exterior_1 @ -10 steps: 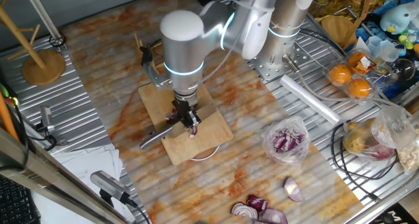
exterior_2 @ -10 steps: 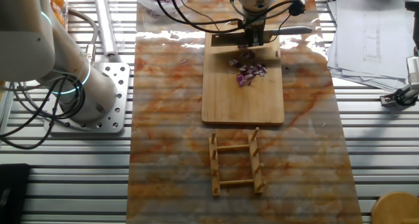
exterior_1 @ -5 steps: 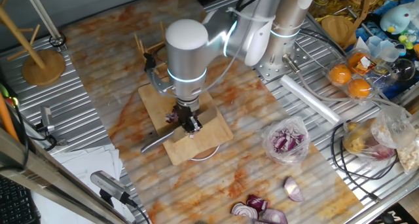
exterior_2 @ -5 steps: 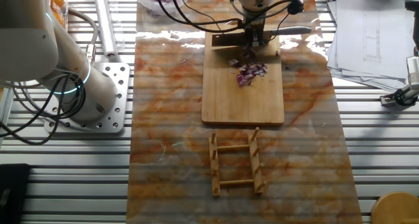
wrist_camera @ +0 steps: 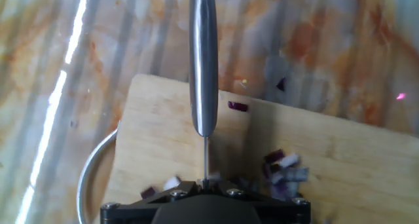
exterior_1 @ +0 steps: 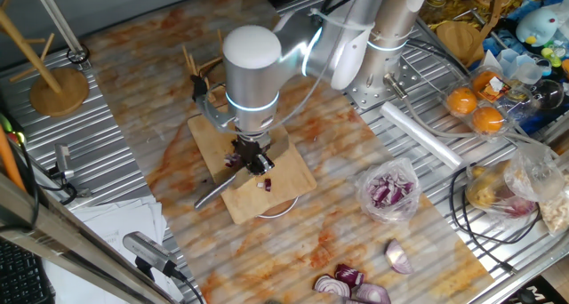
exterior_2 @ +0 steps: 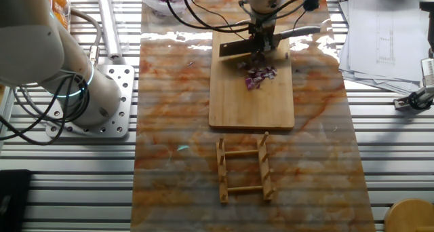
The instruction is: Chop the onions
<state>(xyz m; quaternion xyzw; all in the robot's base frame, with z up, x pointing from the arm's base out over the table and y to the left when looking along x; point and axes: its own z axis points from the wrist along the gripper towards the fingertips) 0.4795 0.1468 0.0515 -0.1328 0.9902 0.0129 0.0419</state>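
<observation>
My gripper (exterior_1: 252,156) hangs over the wooden cutting board (exterior_1: 283,173) and is shut on a steel knife (exterior_1: 210,193). In the other fixed view the gripper (exterior_2: 262,42) holds the knife with its blade (exterior_2: 234,49) lifted just above the board (exterior_2: 251,106), handle to the right. Small diced red onions (exterior_2: 260,76) lie in a heap on the board beside the blade. In the hand view the knife handle (wrist_camera: 203,54) runs away from the gripper (wrist_camera: 205,183), with onions (wrist_camera: 285,168) on the board at right and one bit (wrist_camera: 237,107) apart.
A clear bag of chopped onion (exterior_1: 388,190) and glossy onion halves (exterior_1: 351,284) lie at the right front. A thin metal ring sticks out from the board's end. A wooden rack (exterior_2: 244,169) stands near the board. Oranges (exterior_1: 476,108) and a wooden stand (exterior_1: 58,89) sit at the edges.
The knife blade has turned slightly. A small onion bit now lies free on the board near the gripper.
</observation>
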